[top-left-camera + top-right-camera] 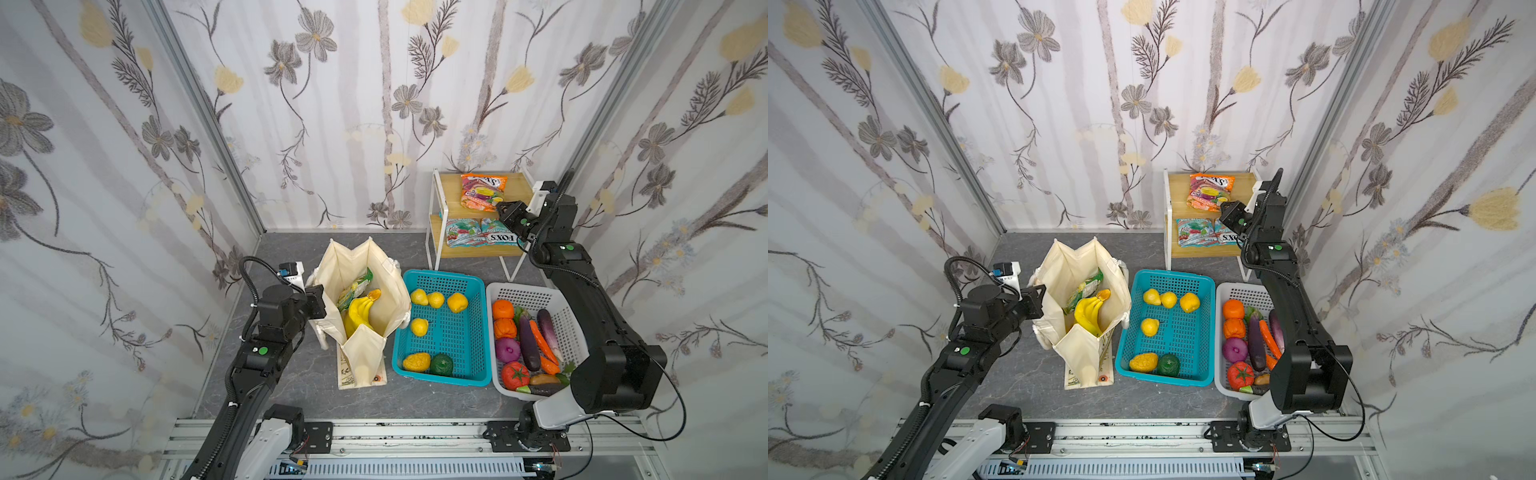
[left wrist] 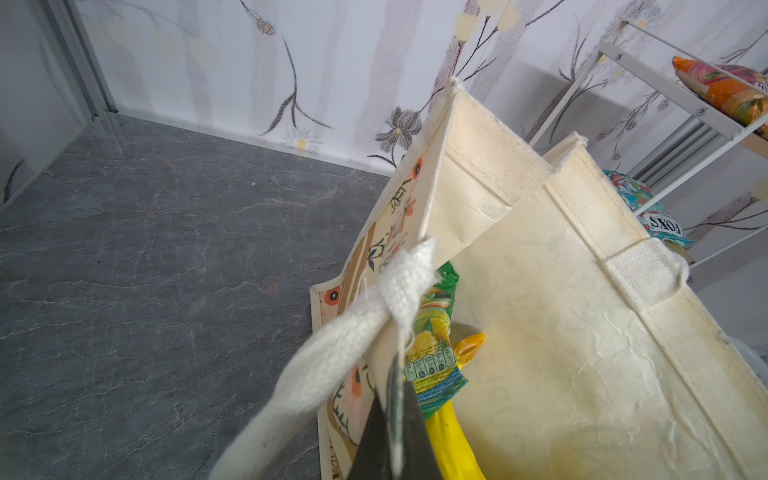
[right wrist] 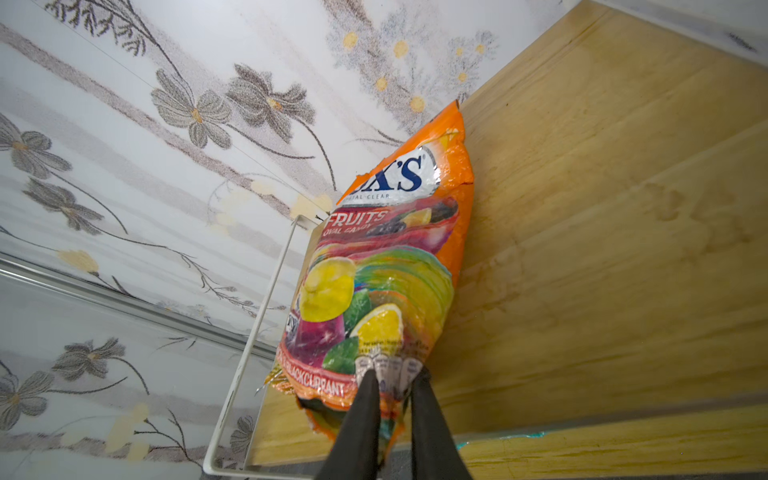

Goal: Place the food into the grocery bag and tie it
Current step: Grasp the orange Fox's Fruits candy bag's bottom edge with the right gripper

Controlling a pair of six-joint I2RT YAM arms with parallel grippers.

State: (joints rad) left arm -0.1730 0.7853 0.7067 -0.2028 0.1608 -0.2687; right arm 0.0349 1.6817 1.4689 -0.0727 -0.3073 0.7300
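At 9 o'clock on the grey stone-patterned surface point(image 1: 291, 374), the left claw point(image 2: 397, 386) is clamped on the rim of the cream canvas grocery bag point(image 1: 351, 266), beside a white woven handle point(image 2: 353, 332), and holds the mouth open. The bag stands upright. A yellow banana bunch point(image 1: 359, 313) and a glossy green snack packet point(image 1: 353, 291) are inside it.

The teal plastic basket point(image 1: 440, 272) and the white plastic basket point(image 1: 519, 286), both holding toy produce, sit toward 3 o'clock from the bag.

At 1 o'clock is the two-tier wooden rack with a white wire frame point(image 1: 519, 183). The glossy orange sweet packet point(image 3: 386, 270) lies flat on its upper shelf. Its long axis runs roughly 12 to 6 in both top views, with the brand end pointing to 12, toward the wall.

The right claw point(image 3: 395, 374) straddles the packet's 6 o'clock seam, jaws narrow with crinkled foil between them. I cannot tell whether it has a firm bite.

The step in hand looks like picking this packet off the rack; packing seems early, and tying is far off. The next move probably needs a sure pinch on the seam and a lift clear of the wire rail. Then comes a carry toward 8 o'clock past the back-left corner of the teal basket, and a release with the packet hanging long-axis down into the open mouth.
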